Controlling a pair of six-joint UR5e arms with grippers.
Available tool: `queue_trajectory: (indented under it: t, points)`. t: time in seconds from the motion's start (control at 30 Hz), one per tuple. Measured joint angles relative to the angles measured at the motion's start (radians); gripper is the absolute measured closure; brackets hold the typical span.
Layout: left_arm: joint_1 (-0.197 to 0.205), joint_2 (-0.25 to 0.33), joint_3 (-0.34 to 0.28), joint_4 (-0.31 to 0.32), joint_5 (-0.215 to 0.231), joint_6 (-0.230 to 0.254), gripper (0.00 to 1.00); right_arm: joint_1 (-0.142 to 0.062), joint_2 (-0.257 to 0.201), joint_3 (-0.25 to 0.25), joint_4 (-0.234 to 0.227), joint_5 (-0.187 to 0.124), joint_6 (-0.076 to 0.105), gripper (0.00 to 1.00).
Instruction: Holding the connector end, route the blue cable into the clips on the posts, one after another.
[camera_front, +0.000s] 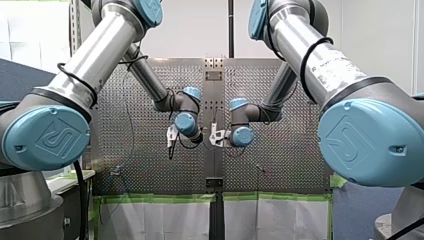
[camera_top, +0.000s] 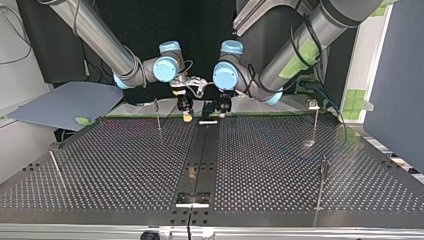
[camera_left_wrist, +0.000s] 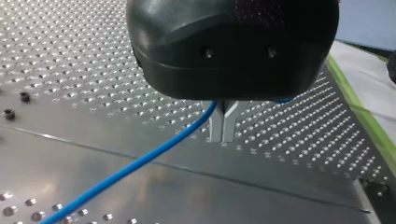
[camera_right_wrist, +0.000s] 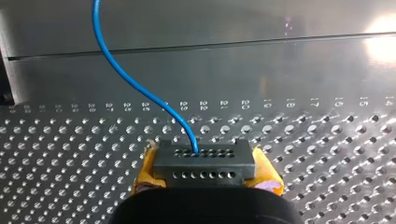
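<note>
A grey connector block with rows of small holes sits between the yellow pads of my right gripper, which is shut on it. The blue cable leaves the block's top and curves away over the plate. My left gripper has its metal fingers shut, and the blue cable passes through them near their base and trails off across the table. In the top view my right gripper and my left gripper hang close together above the far end of the centre strip.
Thin posts stand on the perforated table: one near my right gripper, one at the top view's right, one nearer the camera, one at the left. A grey-blue board lies beyond the table's far left.
</note>
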Motion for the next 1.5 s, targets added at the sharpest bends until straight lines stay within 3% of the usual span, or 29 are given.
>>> queue_trajectory:
  t: [0.27, 0.6, 0.8, 1.2, 1.5]
  points:
    - [-0.018, -0.001, -0.037, 0.07, 0.002, -0.001, 0.98, -0.003, 0.007, 0.061, -0.056, -0.001, 0.001, 1.0]
    - [-0.072, -0.068, -0.039, 0.145, 0.005, -0.021, 0.98, 0.004, 0.073, 0.106, -0.122, 0.006, 0.0, 1.0]
    - [-0.086, -0.116, -0.039, 0.191, -0.007, -0.061, 0.98, -0.01, 0.089, 0.125, -0.134, 0.018, -0.001, 1.0]
    - [-0.111, -0.219, -0.039, 0.287, -0.02, -0.085, 0.98, -0.042, 0.096, 0.16, -0.177, 0.022, 0.003, 1.0]
    - [-0.132, -0.271, -0.039, 0.359, -0.022, -0.083, 0.98, -0.072, 0.106, 0.231, -0.249, 0.023, 0.005, 1.0]
